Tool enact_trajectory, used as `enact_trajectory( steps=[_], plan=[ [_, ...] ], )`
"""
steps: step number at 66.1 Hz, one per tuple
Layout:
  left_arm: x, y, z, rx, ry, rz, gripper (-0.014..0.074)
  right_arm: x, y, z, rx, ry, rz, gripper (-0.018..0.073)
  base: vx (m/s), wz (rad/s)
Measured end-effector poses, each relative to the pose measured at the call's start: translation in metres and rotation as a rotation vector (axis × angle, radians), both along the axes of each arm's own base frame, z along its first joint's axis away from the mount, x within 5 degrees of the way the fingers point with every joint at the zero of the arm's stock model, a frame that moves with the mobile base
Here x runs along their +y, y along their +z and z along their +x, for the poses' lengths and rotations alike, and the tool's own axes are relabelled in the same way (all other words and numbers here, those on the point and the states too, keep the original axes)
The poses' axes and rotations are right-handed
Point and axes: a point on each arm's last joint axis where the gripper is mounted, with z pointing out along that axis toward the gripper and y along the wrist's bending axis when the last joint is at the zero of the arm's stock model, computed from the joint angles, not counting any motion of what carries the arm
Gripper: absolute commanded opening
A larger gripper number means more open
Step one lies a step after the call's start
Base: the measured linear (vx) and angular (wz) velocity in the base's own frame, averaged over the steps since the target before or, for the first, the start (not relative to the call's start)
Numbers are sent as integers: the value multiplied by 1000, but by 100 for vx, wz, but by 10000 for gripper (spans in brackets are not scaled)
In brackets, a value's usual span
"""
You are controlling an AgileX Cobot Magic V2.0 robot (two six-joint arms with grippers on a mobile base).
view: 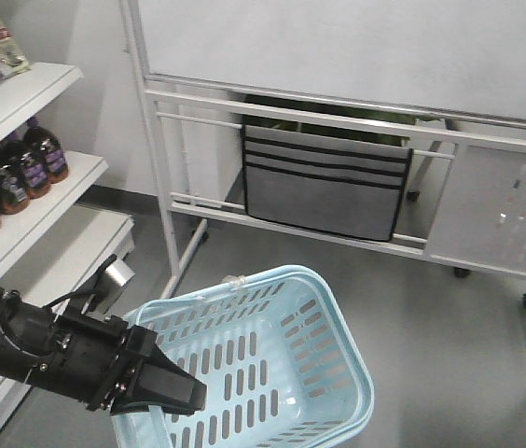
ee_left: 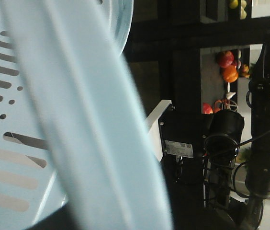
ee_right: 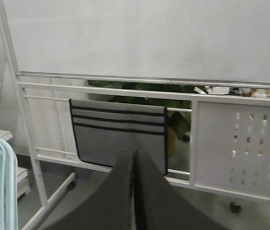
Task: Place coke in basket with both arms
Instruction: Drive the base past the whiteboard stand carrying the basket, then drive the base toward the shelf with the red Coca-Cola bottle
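Note:
The pale blue basket (view: pixel 286 272) hangs tilted above the grey floor at the lower middle of the front view. My left gripper (view: pixel 165 392) is shut on its near edge and holds it up. In the left wrist view the basket's bar (ee_left: pixel 92 134) crosses the frame, blurred, and hides the jaws; its slotted wall (ee_left: pixel 10 120) shows on the left. My right gripper (ee_right: pixel 134 154) is shut and empty, with the basket's corner (ee_right: pixel 1 182) to its lower left. No red-labelled coke shows in any view.
White shelves at left carry dark bottles with dark labels (view: pixel 20 173). A whiteboard stand on casters (view: pixel 338 112) with a grey fabric pocket organiser (view: pixel 324 187) stands ahead. The left wrist view shows the robot's dark body (ee_left: pixel 183 139) and fruit (ee_left: pixel 228 67) behind it.

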Motion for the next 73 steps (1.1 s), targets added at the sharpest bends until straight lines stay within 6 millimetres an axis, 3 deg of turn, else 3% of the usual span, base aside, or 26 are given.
enact_trajectory(
  steps=[73],
  plan=[
    [0,0,0,0,0,0,-6,0,0,0,0,0,0,-10,13,47]
  ],
)
